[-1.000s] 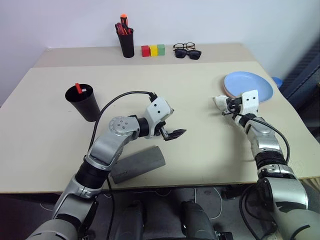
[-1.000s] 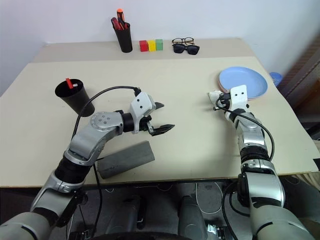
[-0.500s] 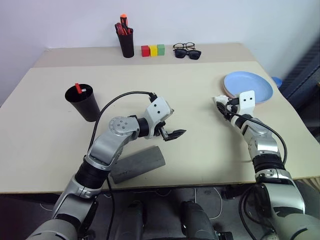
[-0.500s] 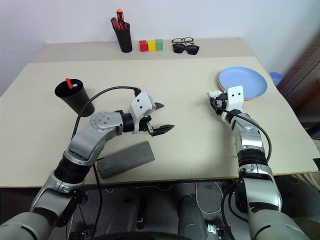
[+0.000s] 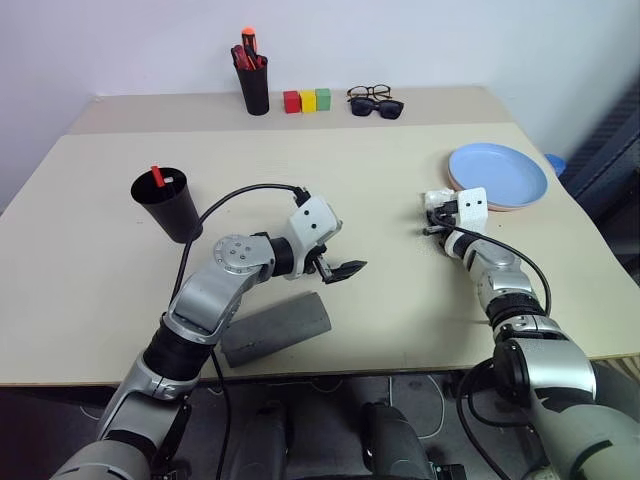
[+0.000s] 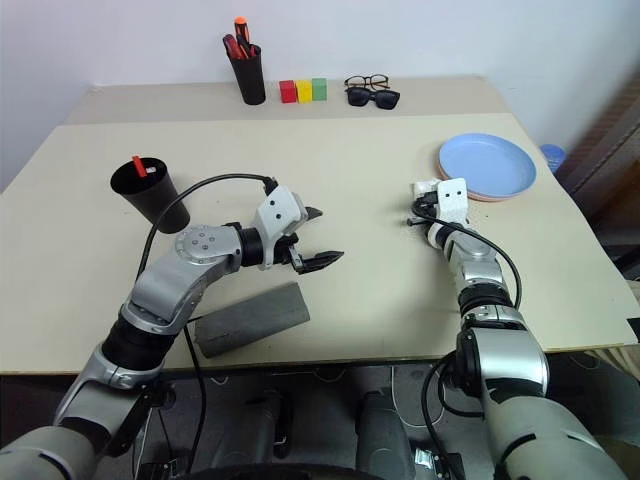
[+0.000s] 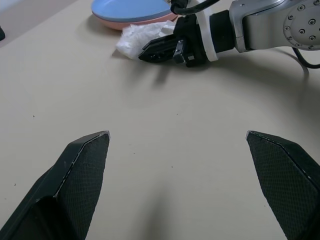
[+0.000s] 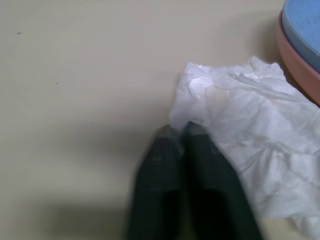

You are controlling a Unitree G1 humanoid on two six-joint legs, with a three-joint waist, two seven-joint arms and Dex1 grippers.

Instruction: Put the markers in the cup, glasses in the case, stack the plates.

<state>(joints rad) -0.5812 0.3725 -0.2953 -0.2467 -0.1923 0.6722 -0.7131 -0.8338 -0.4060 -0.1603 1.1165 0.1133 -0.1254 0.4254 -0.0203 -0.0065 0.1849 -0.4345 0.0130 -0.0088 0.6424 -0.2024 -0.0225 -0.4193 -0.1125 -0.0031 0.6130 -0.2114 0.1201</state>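
Beige desk [image 5: 400,170] under a white wall carries everything. Since a second ago my right fingers [image 8: 182,137] have dropped lower and now sit pressed together, empty, at a crumpled white tissue [image 8: 245,135] beside two stacked plates [image 5: 497,174]. My left fingers [image 5: 345,270] stay spread wide, empty, above one closed grey case [image 5: 277,327]. One cup [image 5: 166,205] holds one marker [image 5: 157,176]. Glasses [image 5: 368,92] lie far back.

Both arms are built of silver-grey metal segments with black joint bands, and round screw-studded caps are seen at the elbows. A white block is mounted at each wrist, and black cables are looped along both forearms. The left gripper [image 5: 341,263] and right gripper [image 7: 150,53] are fitted with black, finely textured, pointed fingers [image 7: 82,172].
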